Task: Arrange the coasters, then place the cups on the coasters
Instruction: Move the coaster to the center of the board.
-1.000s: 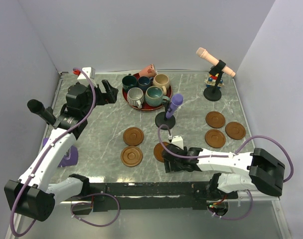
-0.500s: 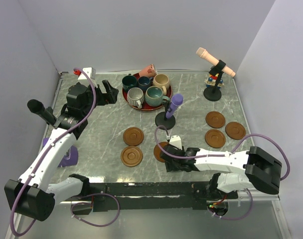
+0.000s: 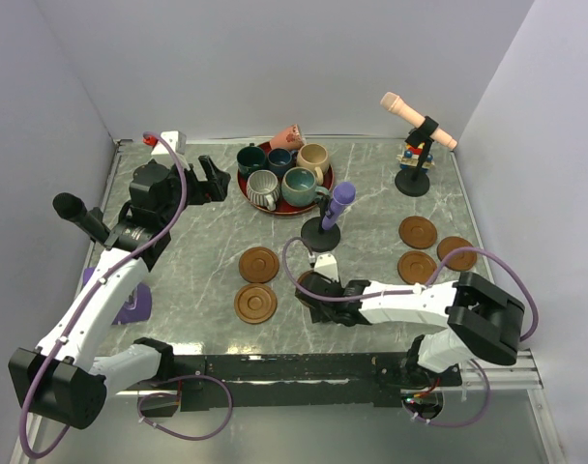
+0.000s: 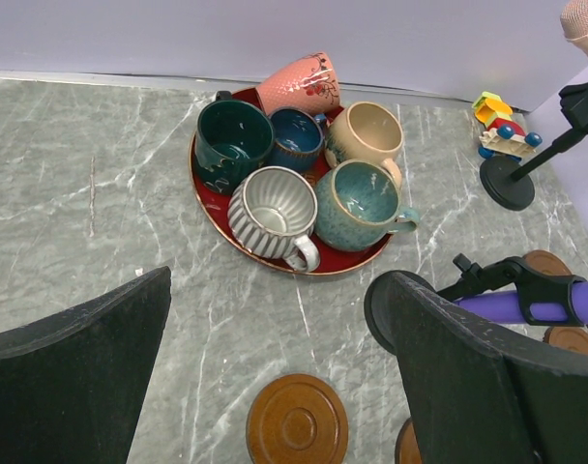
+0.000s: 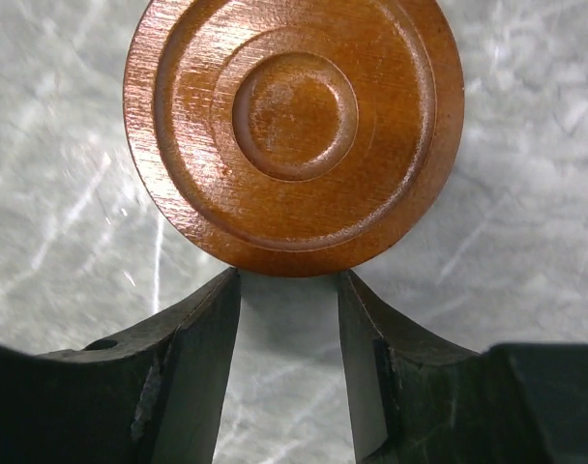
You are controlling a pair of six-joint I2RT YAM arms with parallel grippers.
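Right wrist: right gripper (image 5: pixel 287 280) half-spread, tips at a grooved wooden coaster (image 5: pixel 294 126) rim, pinching nothing; left gripper (image 4: pixel 279 282) spread wide facing cups (image 4: pixel 275 208) on red plate (image 4: pixel 217 215).

The grey ribbed cup (image 3: pixel 262 189), teal cup (image 3: pixel 300 186), beige cup (image 3: pixel 312 157), dark green cup (image 3: pixel 250 159) and dark blue cup (image 3: pixel 280 160) are seen upright on the red plate (image 4: pixel 323 269), the pink cup (image 3: pixel 288 136) tipped at its far rim, and grooved brown discs are laid flat nearer: two left coasters (image 3: pixel 258 263), one middle coaster (image 5: pixel 294 126), three right coasters (image 3: pixel 418 231).
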